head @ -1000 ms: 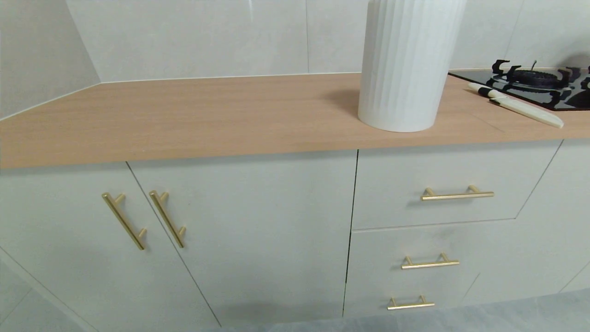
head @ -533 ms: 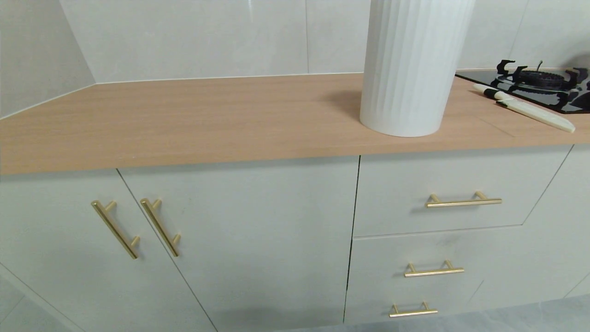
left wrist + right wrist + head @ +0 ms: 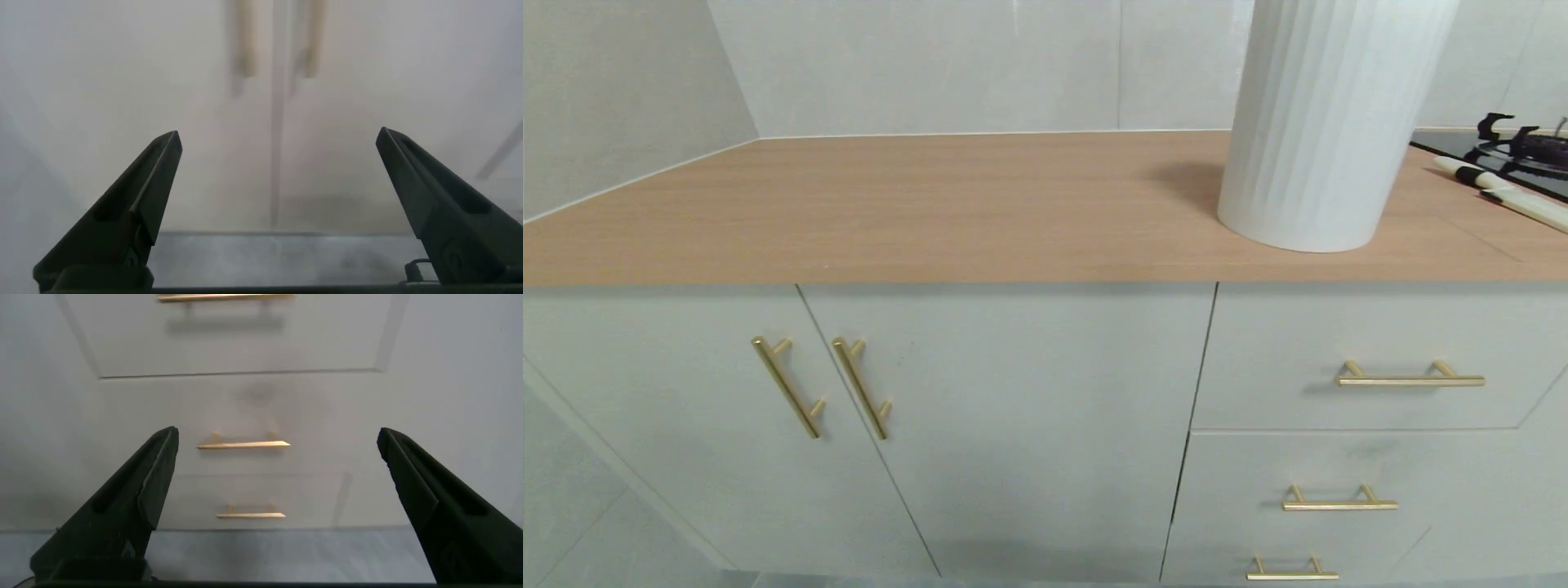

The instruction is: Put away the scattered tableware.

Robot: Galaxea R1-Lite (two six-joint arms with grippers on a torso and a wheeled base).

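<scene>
A cream-coloured knife with a black band point(image 3: 1503, 189) lies on the wooden countertop point(image 3: 931, 204) at the far right, beside a tall white ribbed container point(image 3: 1331, 122). My left gripper point(image 3: 278, 143) is open, low in front of the two cabinet doors, with their gold handles point(image 3: 245, 37) ahead of it. My right gripper point(image 3: 278, 441) is open too, facing the lower drawers and their gold handles point(image 3: 243, 444). Nothing is held in either one.
A black gas hob point(image 3: 1515, 151) sits at the counter's far right. Below the counter are two doors with gold handles point(image 3: 788, 398) and, to the right, three drawers point(image 3: 1364, 359). A tiled wall point(image 3: 621, 98) closes the left side.
The head camera has shifted, so the whole counter now sits further right in the picture and the hob is mostly cut off. Nothing on the counter has moved.
</scene>
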